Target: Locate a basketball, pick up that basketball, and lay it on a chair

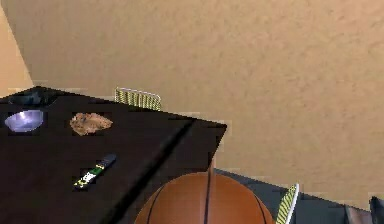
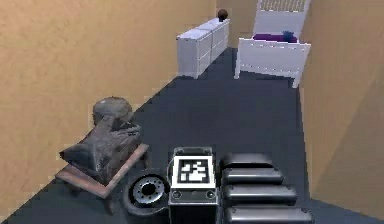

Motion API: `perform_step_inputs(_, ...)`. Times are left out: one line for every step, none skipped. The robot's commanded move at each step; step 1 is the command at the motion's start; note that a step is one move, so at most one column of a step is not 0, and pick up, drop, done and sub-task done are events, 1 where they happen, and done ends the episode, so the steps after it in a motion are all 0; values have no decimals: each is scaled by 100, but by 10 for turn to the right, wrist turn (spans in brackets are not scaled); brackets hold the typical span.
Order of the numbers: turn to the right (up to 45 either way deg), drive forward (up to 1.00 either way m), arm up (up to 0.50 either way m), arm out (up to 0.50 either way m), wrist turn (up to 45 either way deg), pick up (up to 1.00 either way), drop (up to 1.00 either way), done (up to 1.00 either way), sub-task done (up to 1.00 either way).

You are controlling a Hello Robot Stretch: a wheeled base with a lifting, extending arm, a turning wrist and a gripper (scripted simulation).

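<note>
End effector (image 2: 148,192) is sitting low beside the white marker (image 2: 192,170), and I cannot tell whether it is gripping anything. The basketball (image 1: 205,203) is showing at the forward view's bottom edge, by the black worktop (image 1: 150,140), so finding it seems done; laying it on a chair (image 1: 137,97) is waiting.

The arm (image 2: 250,186) rises from the bottom edge with a white marked square (image 2: 192,170) on it. The gripper (image 2: 148,193) sits left of the square; whether it holds anything cannot be told. Just beside it, grey cushions (image 2: 105,140) lie on a wooden chair. Far down the dark floor (image 2: 215,110) stand a white dresser (image 2: 203,48) and a white bed (image 2: 270,56).
</note>
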Motion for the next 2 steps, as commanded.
perform_step_inputs(450, 0, 0, 0, 0, 0, 0, 0, 0)
perform_step_inputs(360, 0, 0, 0, 0, 0, 0, 0, 0)
